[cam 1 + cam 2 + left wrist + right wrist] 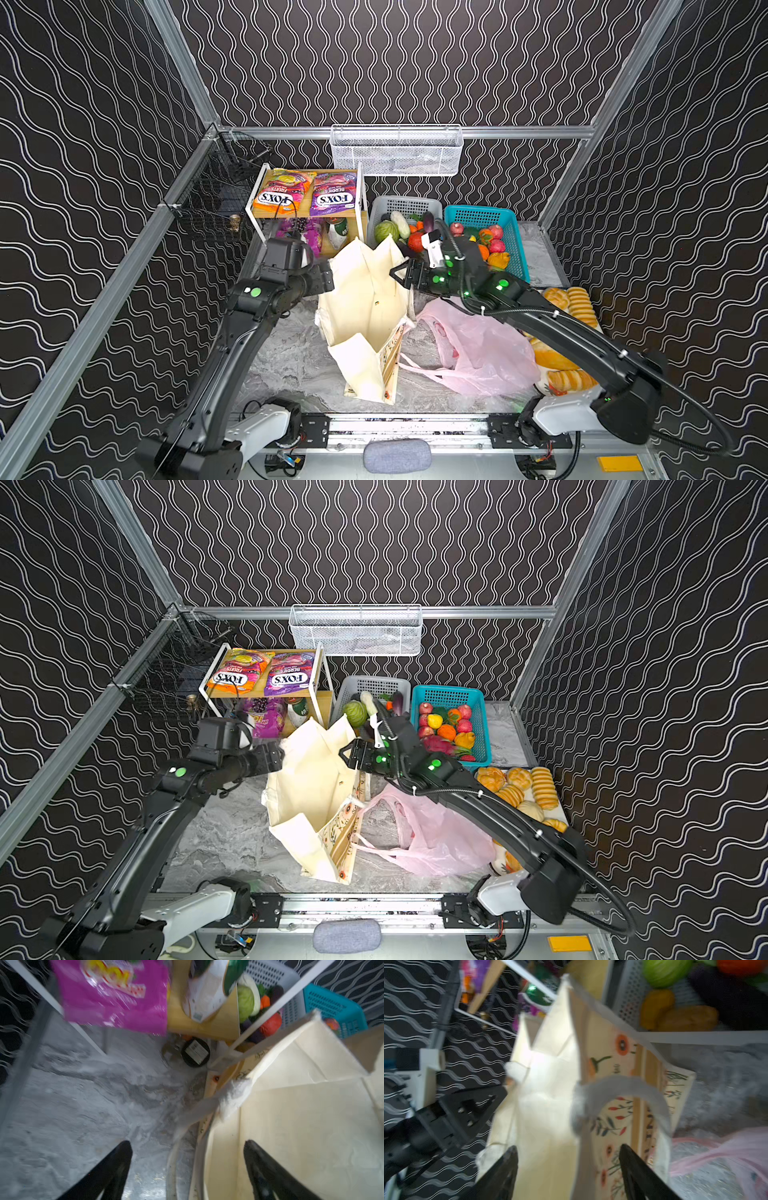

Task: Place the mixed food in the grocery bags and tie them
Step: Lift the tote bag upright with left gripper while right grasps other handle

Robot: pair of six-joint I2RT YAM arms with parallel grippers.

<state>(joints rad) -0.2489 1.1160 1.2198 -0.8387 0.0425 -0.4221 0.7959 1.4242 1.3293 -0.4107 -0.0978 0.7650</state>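
Left fingers [116, 1167] wide, empty | right fingers [502, 1172] apart astride tote [365, 291] rim | packets: FOX'S FRUITS [282, 191], FOX'S BERRIES [334, 193]

The grey marbled bench [291, 361] carries a cream tote [365, 316] (standing open), a pink plastic bag [482, 353], a grey basket [405, 201] and a blue basket [478, 216].

Black walls [415, 62] patterned with white wavy lines enclose my workspace on three sides, edged by aluminium rails [519, 132]. A grey marbled tabletop [291, 365] lies before me. A white mesh basket [397, 156] hangs on the far wall, and a black wire basket [212, 203] on the left.
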